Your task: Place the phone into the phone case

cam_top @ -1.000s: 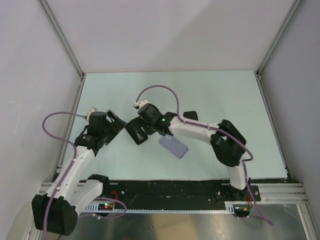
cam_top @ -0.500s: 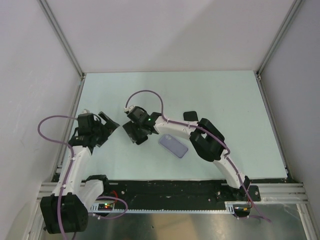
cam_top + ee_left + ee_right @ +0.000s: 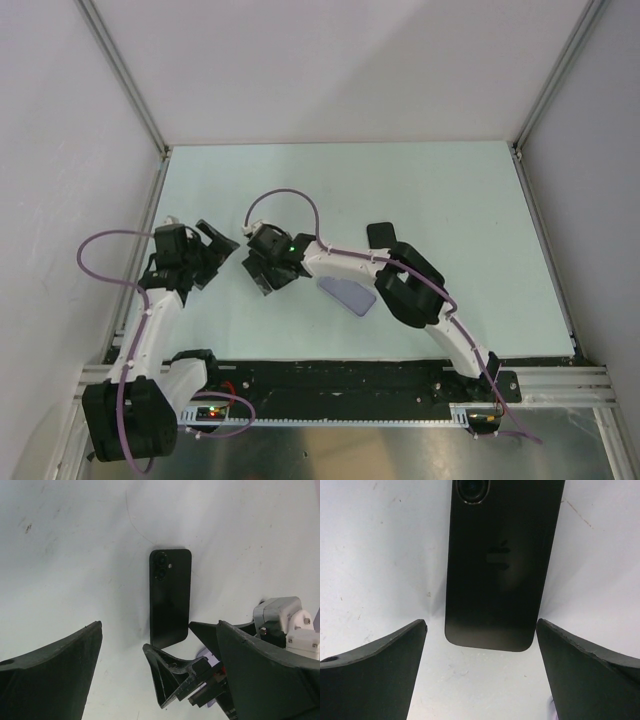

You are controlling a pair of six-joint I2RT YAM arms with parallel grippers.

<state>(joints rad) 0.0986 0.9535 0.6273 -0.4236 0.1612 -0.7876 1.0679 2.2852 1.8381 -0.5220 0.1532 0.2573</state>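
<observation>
A black phone (image 3: 502, 560) lies back up on the pale table, camera end away from my right gripper. It also shows in the left wrist view (image 3: 170, 597). My right gripper (image 3: 481, 624) is open and low, its fingers to either side of the phone's near end, not touching it. In the top view the right gripper (image 3: 262, 274) hides the phone. The lavender phone case (image 3: 350, 296) lies flat to its right, partly under the right arm. My left gripper (image 3: 216, 243) is open and empty, left of the right gripper, facing the phone.
The right gripper's fingers (image 3: 185, 672) fill the lower middle of the left wrist view, close to the left gripper. White walls with metal posts (image 3: 128, 90) enclose the table. Purple cables (image 3: 285, 195) loop above both wrists.
My right gripper has moved left, away from the case, and now sits over the phone. My left gripper has drawn back a little to the left.
</observation>
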